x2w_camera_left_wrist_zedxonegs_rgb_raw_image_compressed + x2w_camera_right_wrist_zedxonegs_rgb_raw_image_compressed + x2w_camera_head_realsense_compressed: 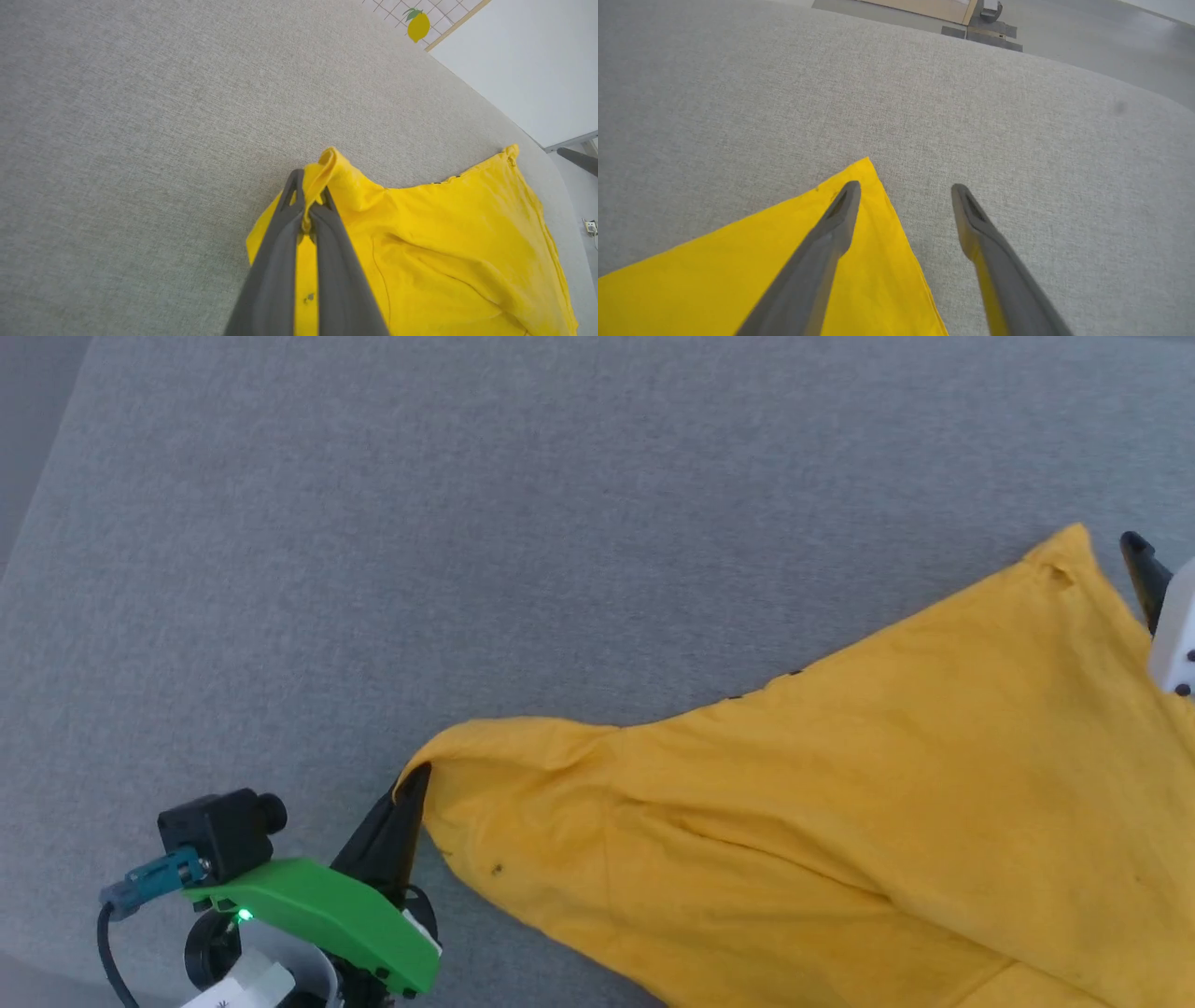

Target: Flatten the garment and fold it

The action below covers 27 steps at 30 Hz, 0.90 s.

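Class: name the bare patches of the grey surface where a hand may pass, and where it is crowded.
Bare: the grey surface beyond the T-shirt and left of the left pincer. Crowded: the head view's lower right, covered by the T-shirt, and its far corner by the open right pincer.

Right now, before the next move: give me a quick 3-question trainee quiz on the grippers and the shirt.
1. True or false: the left gripper is shut on a bunched corner of the shirt.
2. Pick one. The right gripper is:
A) shut on a sleeve
B) open, with one finger over a pointed corner of the shirt and the other over bare surface
C) open, far from the shirt
3. Fill in: the shirt lies on a ___ fabric surface.

Key: 1 true; 2 B; 3 grey.
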{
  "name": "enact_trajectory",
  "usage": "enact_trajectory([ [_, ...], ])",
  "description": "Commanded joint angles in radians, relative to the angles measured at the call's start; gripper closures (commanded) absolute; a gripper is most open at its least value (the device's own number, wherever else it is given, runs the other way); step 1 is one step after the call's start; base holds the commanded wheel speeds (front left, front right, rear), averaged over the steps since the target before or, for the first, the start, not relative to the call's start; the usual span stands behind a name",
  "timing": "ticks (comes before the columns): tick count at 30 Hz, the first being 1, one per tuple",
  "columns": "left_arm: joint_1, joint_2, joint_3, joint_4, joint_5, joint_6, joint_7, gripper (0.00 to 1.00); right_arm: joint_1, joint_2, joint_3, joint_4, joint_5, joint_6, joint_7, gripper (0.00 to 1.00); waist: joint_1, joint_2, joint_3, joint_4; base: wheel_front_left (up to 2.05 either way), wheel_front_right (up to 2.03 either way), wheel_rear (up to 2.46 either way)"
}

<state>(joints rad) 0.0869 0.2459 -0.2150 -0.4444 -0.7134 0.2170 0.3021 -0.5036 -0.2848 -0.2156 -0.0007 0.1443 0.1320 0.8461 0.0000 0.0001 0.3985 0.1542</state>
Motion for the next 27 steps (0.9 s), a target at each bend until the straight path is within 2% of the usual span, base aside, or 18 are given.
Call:
enact_trajectory([
  [1,-0.020,-0.005,-0.002,0.001,0.007,-0.007,-0.006,1.00,-0.022,-0.007,0.003,0.020,-0.012,-0.001,0.002,0.00,0.0000,-0.0001,0.050,0.051,0.00,0.00,0.00],
  [7,-0.031,-0.009,-0.005,0.010,0.001,-0.014,-0.012,1.00,-0.045,-0.013,0.009,0.098,-0.029,-0.001,0.003,0.00,0.0000,-0.0001,0.074,0.070,0.00,0.00,0.00],
  [11,-0.035,-0.008,-0.006,0.015,-0.002,-0.016,-0.011,1.00,-0.037,-0.016,0.018,0.137,-0.029,-0.001,0.043,0.00,0.0000,-0.0001,0.077,0.073,0.00,0.00,0.00],
  [12,-0.037,-0.007,-0.005,0.016,-0.003,-0.016,-0.011,1.00,-0.032,-0.017,0.020,0.145,-0.025,-0.001,0.060,0.42,0.0000,-0.0001,0.076,0.073,0.00,0.00,0.00],
  [13,-0.038,-0.006,-0.004,0.017,-0.003,-0.016,-0.010,1.00,-0.029,-0.019,0.027,0.147,-0.020,-0.001,0.070,0.66,0.0000,-0.0001,0.075,0.072,0.00,0.00,0.00],
  [14,-0.038,-0.005,-0.002,0.018,-0.004,-0.015,-0.010,1.00,-0.026,-0.023,0.035,0.146,-0.015,-0.001,0.072,1.00,0.0000,-0.0001,0.073,0.071,0.00,0.00,0.00],
  [19,-0.036,-0.006,0.007,0.027,-0.012,-0.011,-0.014,1.00,-0.010,-0.031,0.045,0.144,-0.004,-0.001,0.039,1.00,0.0000,-0.0001,0.054,0.055,0.00,0.00,0.00],
  [27,-0.101,0.011,0.038,0.071,0.008,-0.012,-0.035,1.00,-0.010,0.002,0.016,0.102,0.007,-0.001,-0.135,1.00,0.0000,-0.0001,-0.033,0.004,0.00,0.00,0.00],
])
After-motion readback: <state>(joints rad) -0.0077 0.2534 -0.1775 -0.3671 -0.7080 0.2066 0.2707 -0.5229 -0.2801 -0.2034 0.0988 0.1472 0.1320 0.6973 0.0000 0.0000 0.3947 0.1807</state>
